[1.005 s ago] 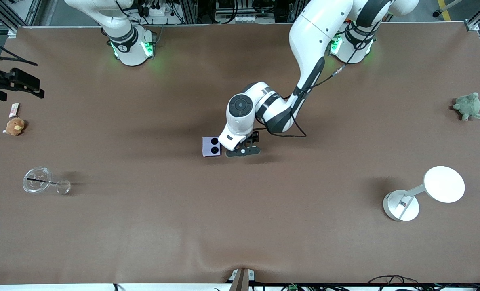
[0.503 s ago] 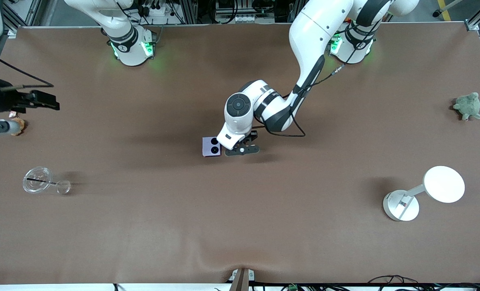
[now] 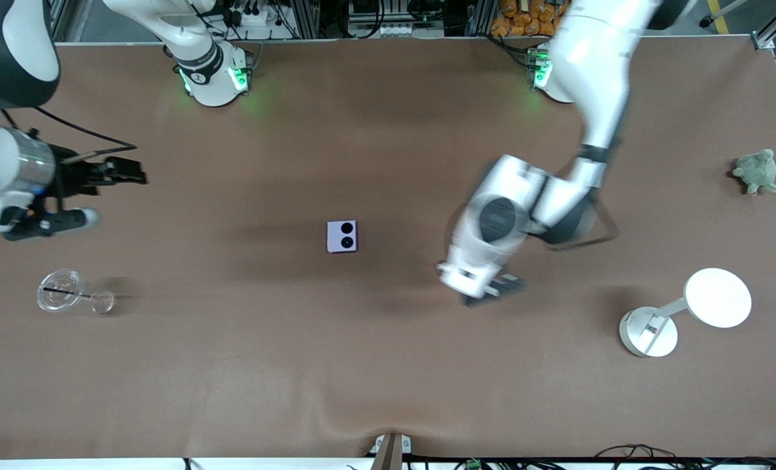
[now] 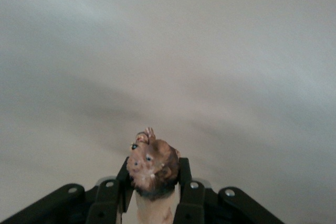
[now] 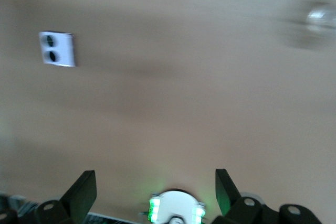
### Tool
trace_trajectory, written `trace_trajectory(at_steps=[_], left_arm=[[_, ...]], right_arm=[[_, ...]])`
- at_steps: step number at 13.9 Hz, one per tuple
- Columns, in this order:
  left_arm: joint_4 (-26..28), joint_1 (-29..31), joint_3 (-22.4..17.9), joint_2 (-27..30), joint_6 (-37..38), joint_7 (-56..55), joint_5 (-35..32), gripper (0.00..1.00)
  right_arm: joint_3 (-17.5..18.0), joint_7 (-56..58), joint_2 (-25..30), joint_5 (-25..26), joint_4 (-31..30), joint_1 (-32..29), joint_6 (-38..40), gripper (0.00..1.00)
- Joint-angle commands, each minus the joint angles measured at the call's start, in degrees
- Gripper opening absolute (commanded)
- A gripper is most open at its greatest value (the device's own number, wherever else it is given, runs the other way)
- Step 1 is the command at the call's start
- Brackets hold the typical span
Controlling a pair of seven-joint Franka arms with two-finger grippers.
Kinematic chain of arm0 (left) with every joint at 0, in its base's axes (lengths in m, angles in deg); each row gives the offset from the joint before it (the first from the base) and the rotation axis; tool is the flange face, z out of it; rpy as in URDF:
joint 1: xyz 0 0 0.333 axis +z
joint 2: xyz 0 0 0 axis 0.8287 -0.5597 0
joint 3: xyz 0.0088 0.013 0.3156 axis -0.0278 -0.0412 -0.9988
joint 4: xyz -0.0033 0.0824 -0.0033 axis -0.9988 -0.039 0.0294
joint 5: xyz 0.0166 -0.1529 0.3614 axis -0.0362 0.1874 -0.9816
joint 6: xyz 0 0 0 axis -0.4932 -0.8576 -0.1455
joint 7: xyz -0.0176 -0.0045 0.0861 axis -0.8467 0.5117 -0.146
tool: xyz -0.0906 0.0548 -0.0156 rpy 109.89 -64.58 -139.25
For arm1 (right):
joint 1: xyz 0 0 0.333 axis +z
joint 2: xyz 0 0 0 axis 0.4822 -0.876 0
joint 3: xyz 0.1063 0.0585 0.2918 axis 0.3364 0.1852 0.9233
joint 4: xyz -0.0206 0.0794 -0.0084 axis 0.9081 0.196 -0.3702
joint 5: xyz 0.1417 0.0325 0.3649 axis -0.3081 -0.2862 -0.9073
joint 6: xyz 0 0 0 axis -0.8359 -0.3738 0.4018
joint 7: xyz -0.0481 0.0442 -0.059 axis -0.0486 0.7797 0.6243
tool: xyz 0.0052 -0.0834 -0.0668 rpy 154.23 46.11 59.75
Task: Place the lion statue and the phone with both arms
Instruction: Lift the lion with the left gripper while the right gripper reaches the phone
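The phone (image 3: 342, 236), pale lavender with two black circles, lies flat alone in the middle of the table; it also shows in the right wrist view (image 5: 58, 49). My left gripper (image 3: 487, 290) hangs over bare table between the phone and the white lamp. In the left wrist view it (image 4: 154, 177) is shut on the lion statue (image 4: 152, 162), a small brown figurine whose head sticks out past the fingertips. The lion is hidden under the hand in the front view. My right gripper (image 3: 104, 196) is up over the right arm's end of the table, open and empty (image 5: 156, 184).
A clear stemmed glass lies near the right arm's end. A white round-headed lamp (image 3: 688, 312) stands near the left arm's end. A green plush turtle (image 3: 757, 171) sits at that end's edge.
My left gripper has swung away from beside the phone toward the lamp, carrying the lion. My right arm has moved in from the table's end toward the middle, now covering the tan plush.
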Motion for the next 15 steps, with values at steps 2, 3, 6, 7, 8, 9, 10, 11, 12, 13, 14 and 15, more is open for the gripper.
trace_trajectory(at_steps=[2,3,6,7,8,9,10,11,12,13,14,15], left_arm=[[1.13,9.52,0.84,-0.25,0.74,13.56,-2.35,0.00],[1.13,11.02,0.84,-0.42,0.74,16.81,-4.28,0.00],[-0.53,14.29,0.84,-4.28,-3.81,24.82,-5.71,0.00],[-0.54,15.16,0.76,-4.73,-4.35,27.02,-5.80,0.00],[-0.54,15.87,0.84,-5.17,-4.44,29.91,-5.80,0.00],[-0.80,16.48,0.76,-5.78,-4.79,32.64,-5.80,0.00],[-0.97,17.10,0.76,-6.66,-6.27,34.40,-5.80,0.00],[-0.98,17.36,0.58,-7.36,-7.85,35.64,-6.15,0.00],[-0.98,17.28,-0.55,-8.15,-9.26,36.70,-6.76,0.00],[-0.98,17.28,-1.61,-9.29,-11.28,36.88,-7.55,0.00],[-0.98,17.28,-2.05,-10.00,-13.39,36.88,-8.16,0.00],[-0.98,17.37,-2.41,-10.18,-14.10,37.40,-8.61,0.00]], right_arm=[[0.05,-0.38,-3.89,-3.07,1.00,3.35,-2.53,1.00],[0.05,-2.21,-4.59,-3.07,0.91,4.58,-3.59,1.00],[0.05,-16.43,-6.97,-3.07,0.38,9.93,-6.57,1.00],[0.05,-20.30,-7.84,-3.16,0.38,11.78,-7.63,1.00],[0.05,-23.73,-8.38,-3.16,0.20,13.45,-8.86,1.00],[0.05,-27.33,-8.55,-3.16,-0.93,15.30,-10.79,1.00],[0.05,-30.50,-8.64,-3.16,-2.77,16.88,-13.68,1.00],[0.05,-33.06,-8.64,-3.16,-5.13,18.81,-17.53,1.00],[0.05,-34.13,-8.64,-3.16,-7.68,19.96,-21.40,1.00],[0.05,-34.92,-8.64,-3.16,-9.97,21.36,-25.18,1.00],[0.05,-36.06,-8.73,-3.25,-11.73,22.86,-28.35,1.00],[0.14,-37.46,-8.91,-3.34,-13.14,23.48,-31.60,1.00]])
